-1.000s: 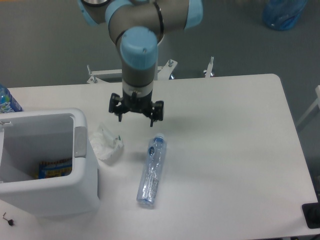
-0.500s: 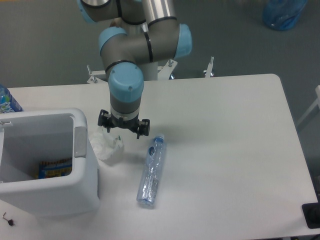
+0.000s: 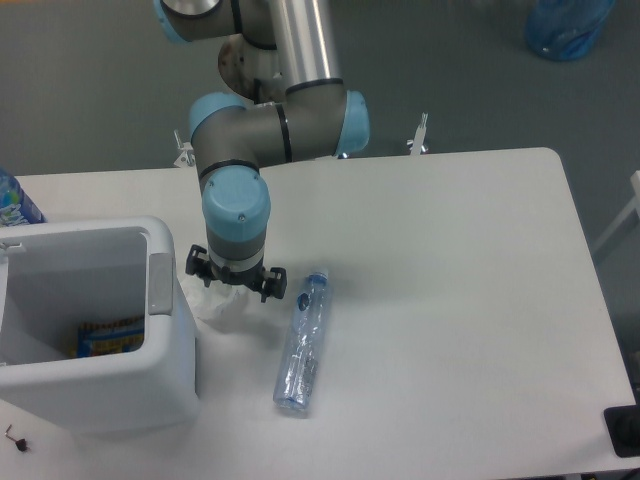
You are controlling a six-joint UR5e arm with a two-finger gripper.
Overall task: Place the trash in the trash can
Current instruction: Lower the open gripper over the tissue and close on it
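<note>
Where the crumpled white tissue wad (image 3: 218,302) lies on the table (image 3: 450,300), I find it directly under the gripper (image 3: 236,287), partly hidden by the wrist and showing below and between the fingers. The fingers (image 3: 272,283) stand spread apart, one to each side of the wad; I cannot tell whether they touch it, and nothing is gripped. Just beyond the finger on the camera's right lies the flattened clear plastic bottle (image 3: 302,342), on its side, blue cap pointing toward the far edge of the table, its body running toward the near edge. It is apart from the fingers. Just beside the other finger stands the white trash can (image 3: 165,355), its grey tab (image 3: 160,283) on the wall facing the gripper; the wad lies against or very near that wall. Inside the can I see a coloured packet (image 3: 110,336) on the bottom. Further out, an upright blue-labelled bottle (image 3: 14,203) stands behind the can at the picture's edge, and a blue bag (image 3: 566,26) sits on the floor well beyond the table.
</note>
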